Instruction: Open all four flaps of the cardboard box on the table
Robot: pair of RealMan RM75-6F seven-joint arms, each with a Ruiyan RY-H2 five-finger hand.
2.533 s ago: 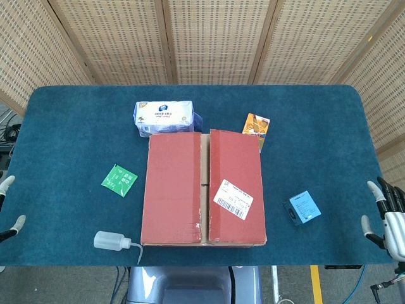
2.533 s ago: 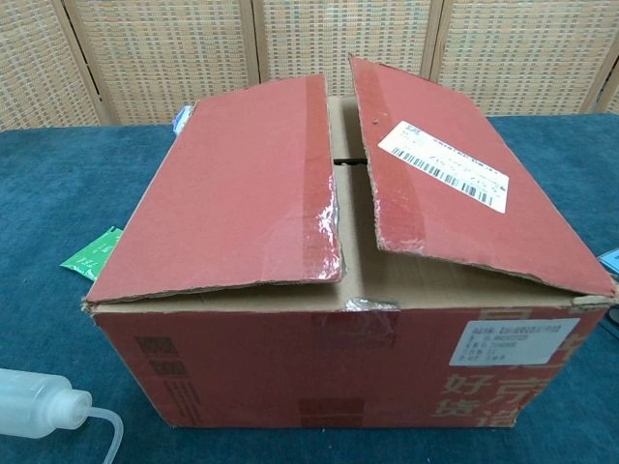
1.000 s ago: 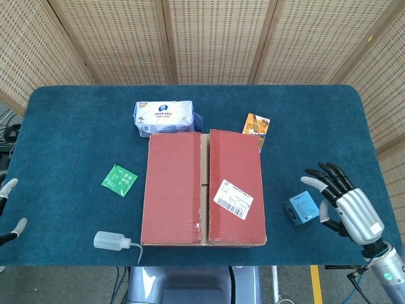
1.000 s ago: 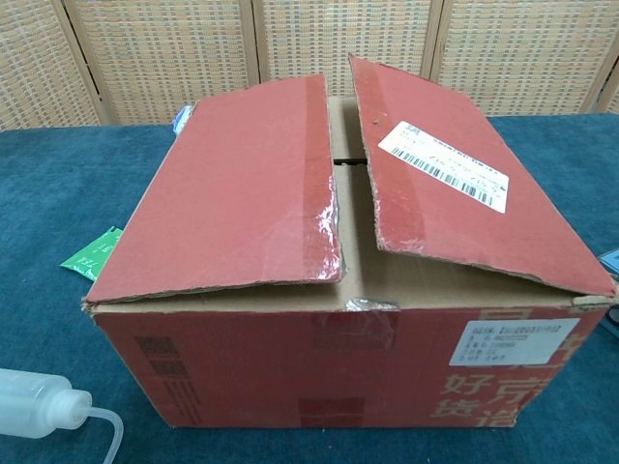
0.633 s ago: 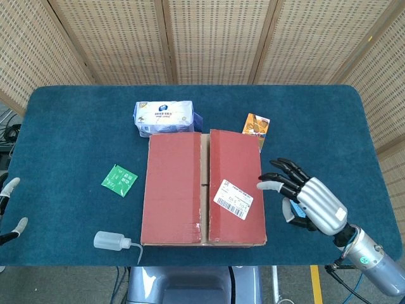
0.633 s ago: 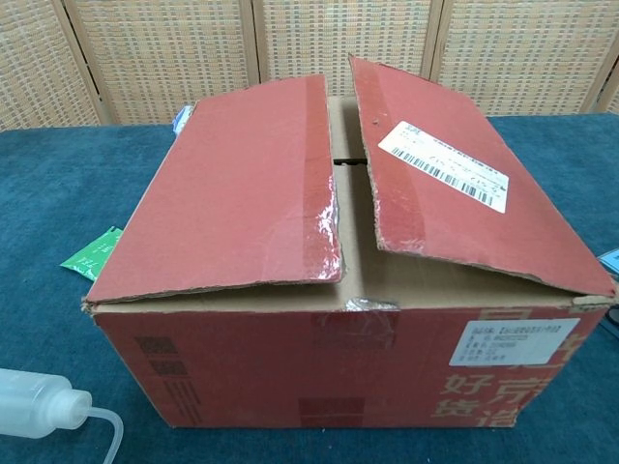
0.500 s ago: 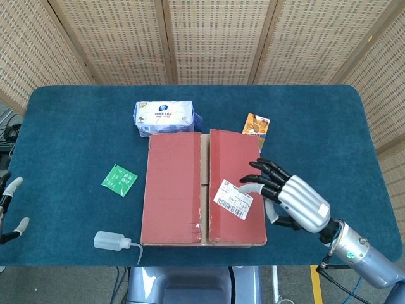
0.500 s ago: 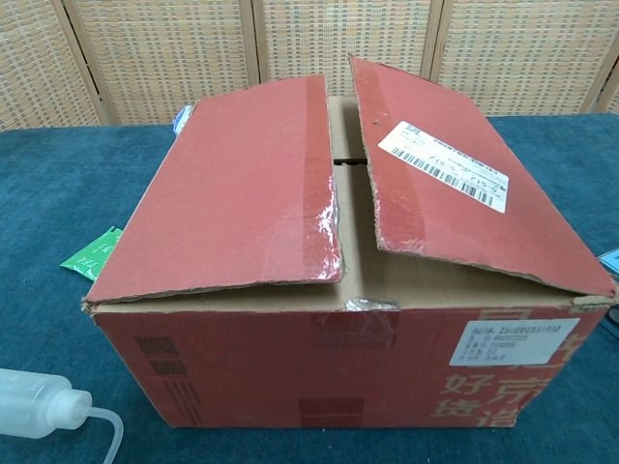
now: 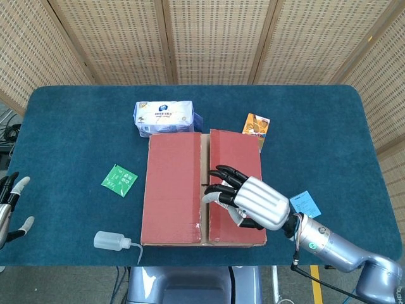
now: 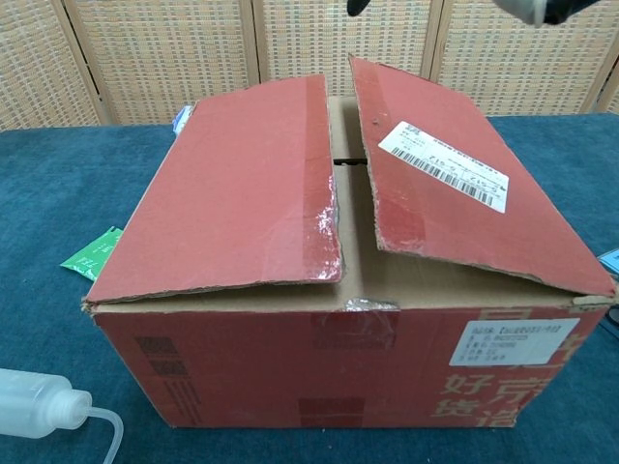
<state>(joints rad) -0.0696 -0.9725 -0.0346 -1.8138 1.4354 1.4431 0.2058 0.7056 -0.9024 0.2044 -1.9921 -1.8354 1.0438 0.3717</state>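
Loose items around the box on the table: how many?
5. Tissue pack behind the box; orange carton at its far right corner; green packet to its left; squeeze bottle front left; blue item to the right, partly hidden by the right hand.

The big red cardboard box (image 9: 202, 188) fills the middle of the blue tabletop (image 9: 76, 126), near its front edge. A white tissue pack (image 9: 166, 118) and a small orange carton (image 9: 255, 125) crowd the box's back side. There is open cloth at the far edge and by both side edges, past a flat green packet (image 9: 119, 180) and a clear squeeze bottle (image 9: 111, 240).
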